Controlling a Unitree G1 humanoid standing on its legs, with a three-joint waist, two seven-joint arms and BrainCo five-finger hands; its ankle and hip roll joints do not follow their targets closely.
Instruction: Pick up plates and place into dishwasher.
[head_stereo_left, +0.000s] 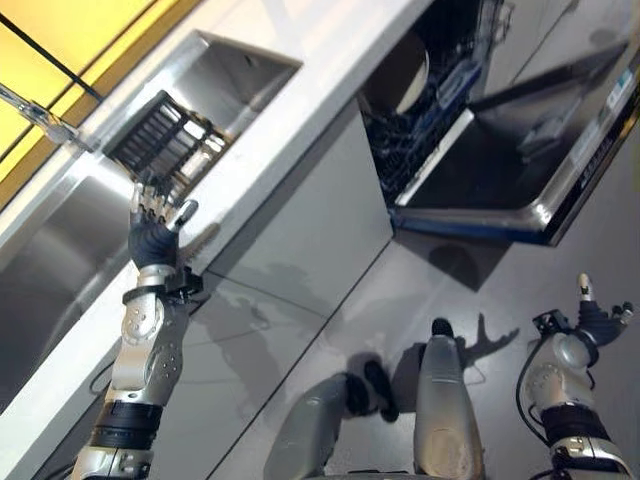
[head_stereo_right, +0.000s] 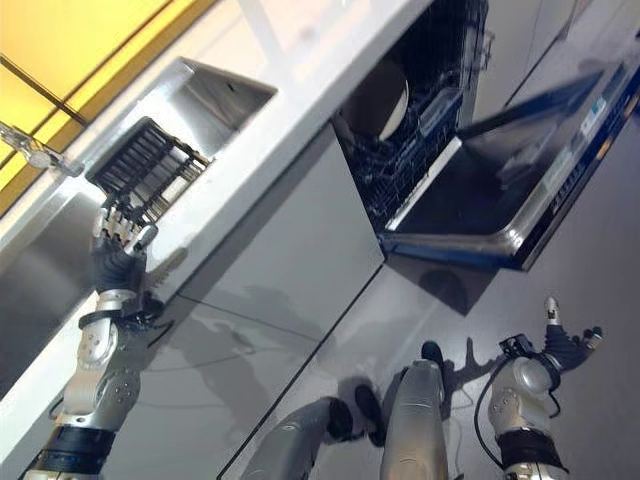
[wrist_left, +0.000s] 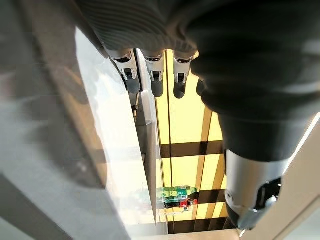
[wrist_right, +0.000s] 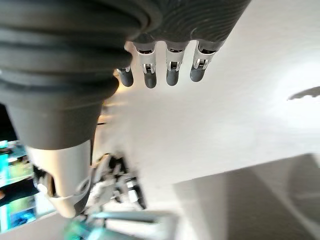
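Note:
A pale round plate (head_stereo_left: 405, 72) stands on edge in the dark rack of the open dishwasher (head_stereo_right: 420, 120). Its door (head_stereo_left: 520, 150) hangs folded down over the floor. A black slotted dish rack (head_stereo_left: 163, 135) sits in the steel sink (head_stereo_left: 230, 75); I cannot tell whether it holds plates. My left hand (head_stereo_left: 153, 232) is raised at the counter's front edge just below that rack, fingers straight, thumb out, holding nothing. In its wrist view the left hand's fingers (wrist_left: 156, 75) point along the counter edge. My right hand (head_stereo_left: 600, 318) hangs low over the floor, open and empty, well short of the dishwasher door.
A white counter (head_stereo_left: 290, 110) runs between sink and dishwasher, with grey cabinet fronts (head_stereo_left: 300, 230) below. A faucet (head_stereo_left: 35, 115) reaches over the sink. A yellow wall (head_stereo_left: 60, 40) stands behind. The open door juts into the grey floor (head_stereo_left: 480, 290).

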